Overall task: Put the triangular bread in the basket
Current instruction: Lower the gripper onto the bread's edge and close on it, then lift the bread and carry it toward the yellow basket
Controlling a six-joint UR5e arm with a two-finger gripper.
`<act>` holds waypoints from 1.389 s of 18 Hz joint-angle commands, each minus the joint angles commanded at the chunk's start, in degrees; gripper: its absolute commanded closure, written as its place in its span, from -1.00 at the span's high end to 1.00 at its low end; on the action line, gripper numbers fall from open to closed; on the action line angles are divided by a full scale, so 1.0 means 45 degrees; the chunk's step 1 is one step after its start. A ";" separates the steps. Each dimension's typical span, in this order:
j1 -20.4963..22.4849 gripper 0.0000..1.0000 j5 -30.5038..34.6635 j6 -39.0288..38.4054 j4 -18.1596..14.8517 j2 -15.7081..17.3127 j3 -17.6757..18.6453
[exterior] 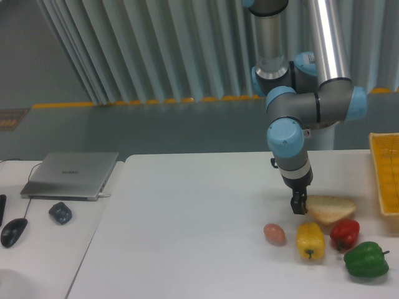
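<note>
The triangular bread (331, 208) lies flat on the white table, right of centre, a pale tan wedge with a browner crust. My gripper (299, 205) points straight down at the bread's left tip and covers that tip. I see the fingers edge-on, so their gap and any hold on the bread are hidden. The yellow mesh basket (384, 180) stands at the right edge of the view, cut off by the frame, about a hand's width right of the bread.
In front of the bread lie a brown egg (274, 233), a yellow pepper (310, 240), a red pepper (344, 233) and a green pepper (366, 259). A laptop (72, 174), a small dark object (60, 212) and a mouse (14, 232) sit on the left desk.
</note>
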State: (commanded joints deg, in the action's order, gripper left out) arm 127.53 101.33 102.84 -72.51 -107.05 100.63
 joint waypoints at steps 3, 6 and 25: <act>-0.0020 -0.22 0.0547 -0.0391 -0.0020 -0.0020 0.0000; 0.0000 -0.49 0.0705 -0.0431 -0.0059 0.0000 0.0020; 0.0449 -1.00 0.0822 -0.0392 -0.2871 0.1776 -0.1152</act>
State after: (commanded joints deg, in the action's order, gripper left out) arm 129.55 105.03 101.07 -85.43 -99.06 95.45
